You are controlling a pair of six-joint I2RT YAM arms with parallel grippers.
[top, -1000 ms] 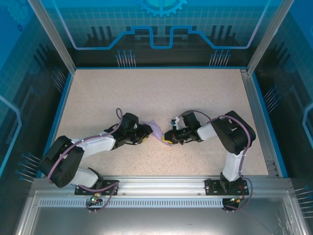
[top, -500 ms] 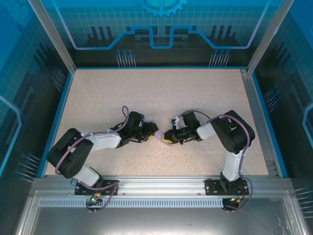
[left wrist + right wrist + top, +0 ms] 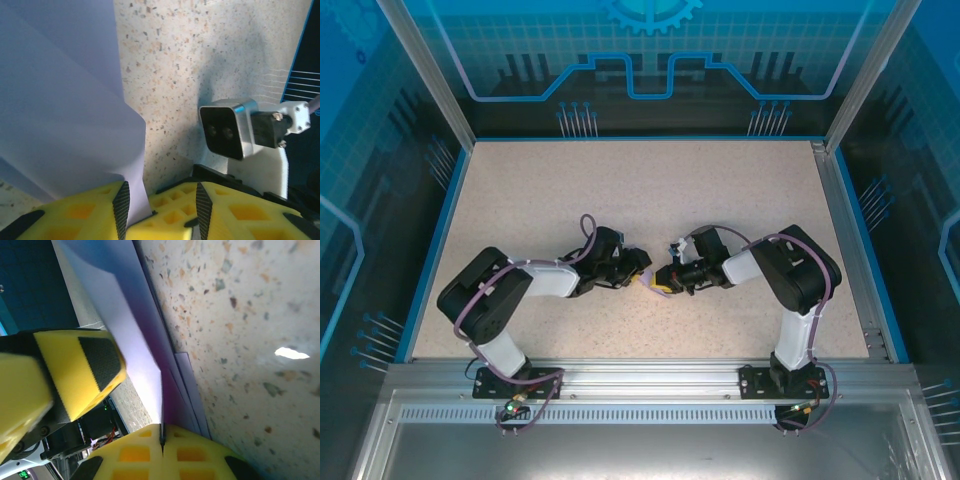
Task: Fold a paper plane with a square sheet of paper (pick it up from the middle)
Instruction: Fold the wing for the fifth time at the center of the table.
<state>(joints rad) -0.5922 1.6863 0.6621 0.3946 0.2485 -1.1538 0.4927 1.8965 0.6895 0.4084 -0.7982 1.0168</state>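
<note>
The lavender paper (image 3: 60, 100) is folded into layered flaps and lies low over the speckled table, at the left of the left wrist view. My right gripper (image 3: 161, 435) is shut on the paper's (image 3: 130, 335) creased edge, its yellow fingers pressed together. My left gripper (image 3: 161, 207) is open, and its black pads (image 3: 121, 205) straddle the paper's edge and the right gripper's yellow fingertips. From above, the left gripper (image 3: 638, 268) and right gripper (image 3: 661, 283) meet tip to tip at mid-table, and they hide most of the paper.
The right wrist camera housing (image 3: 225, 129) sits close beyond the left fingers. One left finger (image 3: 95, 365) hangs beside the paper in the right wrist view. The speckled table (image 3: 620, 190) has blue side walls and an aluminium rail (image 3: 650, 372) along its near edge.
My left arm has swung right and forward, bringing its gripper over the paper up against the right gripper. The right arm has stayed put, still holding the paper.
</note>
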